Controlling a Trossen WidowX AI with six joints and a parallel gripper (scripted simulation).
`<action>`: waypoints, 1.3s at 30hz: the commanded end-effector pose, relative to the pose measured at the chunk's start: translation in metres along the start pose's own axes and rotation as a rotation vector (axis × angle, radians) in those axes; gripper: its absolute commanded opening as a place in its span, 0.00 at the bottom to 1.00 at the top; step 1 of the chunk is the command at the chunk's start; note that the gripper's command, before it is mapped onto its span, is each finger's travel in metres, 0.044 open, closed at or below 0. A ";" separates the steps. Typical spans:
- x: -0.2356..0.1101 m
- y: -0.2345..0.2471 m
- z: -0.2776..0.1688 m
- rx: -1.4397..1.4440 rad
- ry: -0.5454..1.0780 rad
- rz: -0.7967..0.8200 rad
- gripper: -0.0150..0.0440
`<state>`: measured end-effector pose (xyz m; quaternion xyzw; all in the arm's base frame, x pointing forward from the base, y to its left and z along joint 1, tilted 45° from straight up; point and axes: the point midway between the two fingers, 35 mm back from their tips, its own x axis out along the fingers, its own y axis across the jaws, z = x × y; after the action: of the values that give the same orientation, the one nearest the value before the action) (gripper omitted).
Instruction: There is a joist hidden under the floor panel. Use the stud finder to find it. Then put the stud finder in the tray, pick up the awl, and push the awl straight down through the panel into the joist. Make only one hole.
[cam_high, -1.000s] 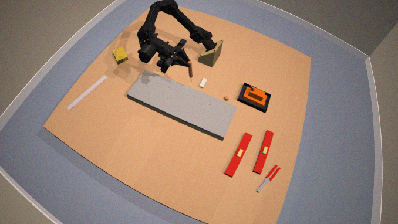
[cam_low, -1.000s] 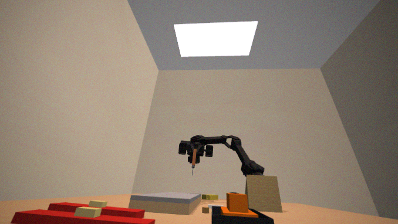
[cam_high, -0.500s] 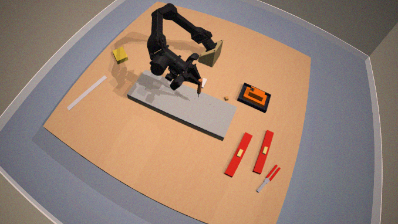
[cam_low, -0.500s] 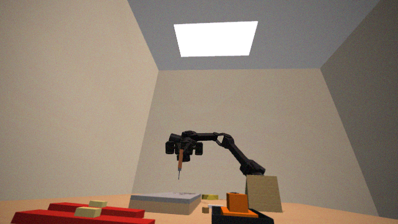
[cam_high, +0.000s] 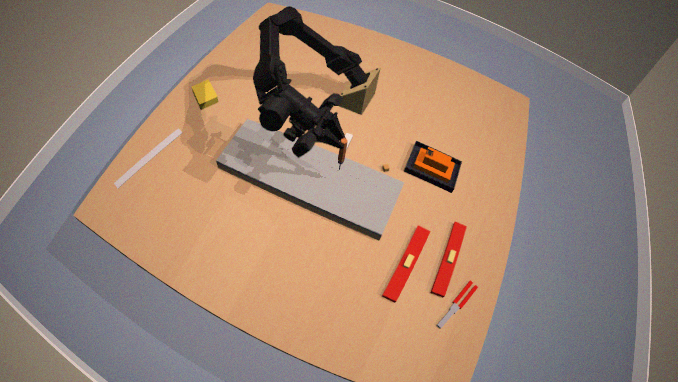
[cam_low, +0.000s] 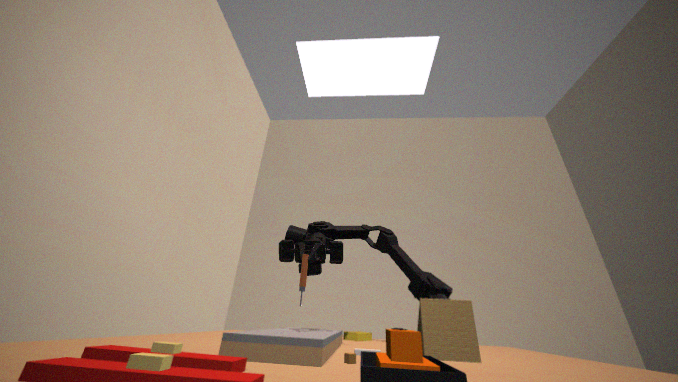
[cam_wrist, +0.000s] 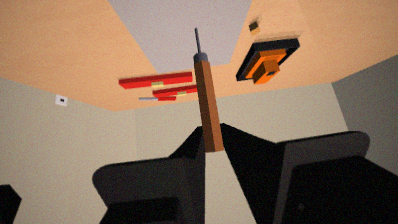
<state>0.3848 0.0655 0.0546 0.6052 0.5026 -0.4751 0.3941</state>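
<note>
My gripper (cam_high: 342, 143) (cam_low: 304, 258) (cam_wrist: 211, 129) is shut on the awl (cam_high: 342, 152) (cam_low: 303, 274) (cam_wrist: 207, 97), which has a brown handle and a thin grey tip pointing down. The awl hangs upright, clearly above the grey floor panel (cam_high: 330, 197) (cam_low: 280, 335) (cam_wrist: 175, 30), over its far long edge near the middle. The tip does not touch the panel. The orange stud finder (cam_high: 434, 161) (cam_low: 404, 345) (cam_wrist: 265, 69) sits in the dark tray (cam_high: 431, 181) (cam_low: 450, 375) (cam_wrist: 272, 45) to the right of the panel.
Two red levels (cam_high: 406, 263) (cam_high: 449, 259) and red-handled pliers (cam_high: 455, 301) lie front right. A yellow block (cam_high: 205, 93) and a white strip (cam_high: 148, 158) lie left. A small brown cube (cam_high: 385, 168) sits between panel and tray. The tan arm base (cam_high: 362, 92) stands behind the panel.
</note>
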 end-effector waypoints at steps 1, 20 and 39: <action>0.001 0.002 0.001 0.001 0.001 0.006 0.25; 0.012 0.002 0.019 0.001 0.001 0.006 0.25; 0.022 0.002 0.035 0.001 0.000 0.006 0.25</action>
<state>0.3827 0.0384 0.0287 0.6083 0.4978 -0.4754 0.3951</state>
